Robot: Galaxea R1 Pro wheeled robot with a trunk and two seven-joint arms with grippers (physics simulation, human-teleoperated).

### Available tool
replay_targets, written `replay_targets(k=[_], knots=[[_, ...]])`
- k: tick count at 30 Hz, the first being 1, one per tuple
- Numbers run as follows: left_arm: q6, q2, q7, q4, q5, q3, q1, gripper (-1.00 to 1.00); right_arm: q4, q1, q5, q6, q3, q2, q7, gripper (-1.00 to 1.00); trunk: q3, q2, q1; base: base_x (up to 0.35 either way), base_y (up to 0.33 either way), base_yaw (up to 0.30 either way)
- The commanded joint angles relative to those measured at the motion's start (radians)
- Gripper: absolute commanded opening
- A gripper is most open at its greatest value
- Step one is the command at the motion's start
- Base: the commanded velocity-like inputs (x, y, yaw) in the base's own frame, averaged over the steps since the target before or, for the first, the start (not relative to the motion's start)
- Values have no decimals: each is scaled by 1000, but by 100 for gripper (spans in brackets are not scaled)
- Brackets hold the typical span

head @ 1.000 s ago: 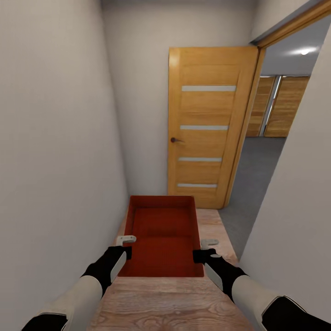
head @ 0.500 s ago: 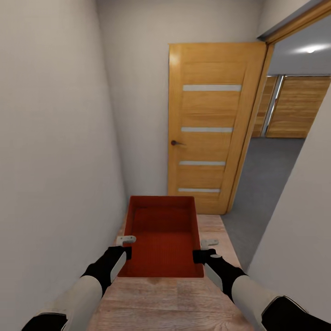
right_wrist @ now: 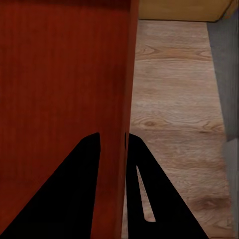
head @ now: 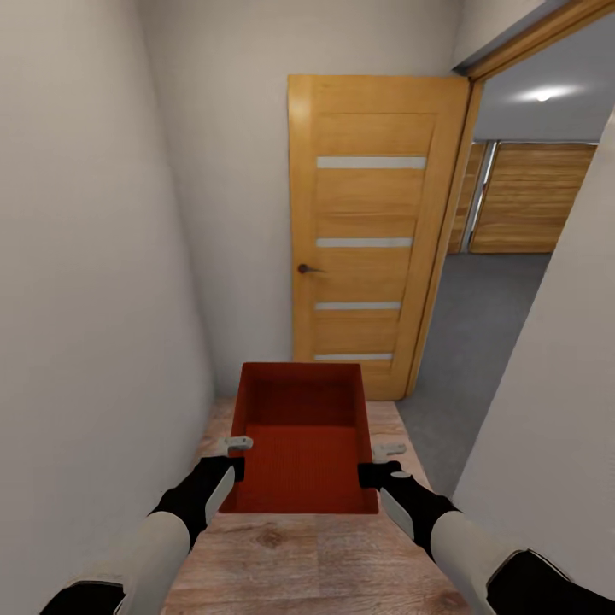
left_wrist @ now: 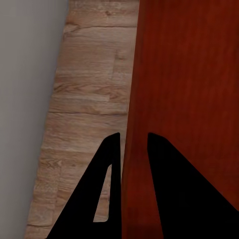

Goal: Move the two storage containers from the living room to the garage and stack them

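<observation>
Overhead, the storage container (head: 299,440) hangs between both end effectors: left end effector (head: 232,457) and right end effector (head: 376,463) each clamp a side wall (above wood-plank floor (head: 299,555)).

I've got the container (head: 299,440) dead ahead at 12 between both grippers (left gripper (head: 232,457) at 11, right gripper (head: 382,461) at 1), door (head: 371,231) behind it, garage (head: 504,256) opening at 2.
</observation>
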Motion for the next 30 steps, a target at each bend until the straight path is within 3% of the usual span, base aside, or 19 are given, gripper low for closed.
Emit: replay_targets(k=[1, 30], knots=[[-1, 17, 6, -22, 19, -5, -1, -100, 60, -1, -31, 6, 10, -17, -5, -100, -2, -3, 1, 9, 0, -209], [-1, 17, 8, -23, 19, -5, -1, -100, 60, -1, -31, 8, 10, -16, -5, -100, -2, -3, 1, 15, 0, -17]])
